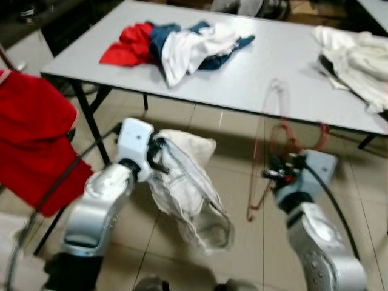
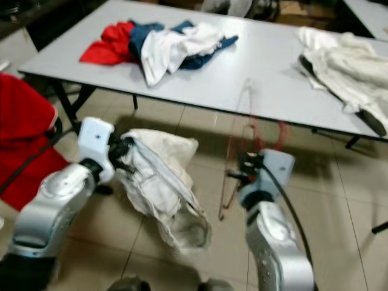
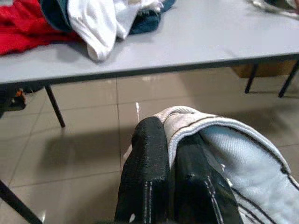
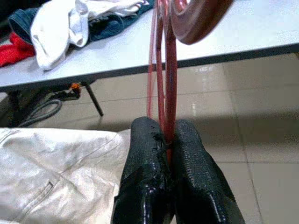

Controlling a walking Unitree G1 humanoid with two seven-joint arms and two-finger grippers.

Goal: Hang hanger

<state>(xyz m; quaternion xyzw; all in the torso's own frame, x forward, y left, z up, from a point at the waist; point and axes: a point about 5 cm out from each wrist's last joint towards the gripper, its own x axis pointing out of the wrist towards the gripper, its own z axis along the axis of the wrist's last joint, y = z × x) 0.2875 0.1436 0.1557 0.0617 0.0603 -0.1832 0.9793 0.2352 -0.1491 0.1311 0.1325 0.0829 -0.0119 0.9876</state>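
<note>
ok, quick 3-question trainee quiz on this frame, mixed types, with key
1. True or false: the right gripper is shut on the red hanger.
2. Multiple choice: what does the left gripper hold? A) a blue towel B) the white garment C) nothing
3. Short answer: where does the pile of red, blue and white clothes lie?

Key
1. True: its black fingers pinch the thin red wire, and the hanger stands up in front of the table edge.
2. B: the fingers clamp a seamed edge of it; the rest hangs down over the tiled floor.
3. On the grey table, toward the robot's left.
</note>
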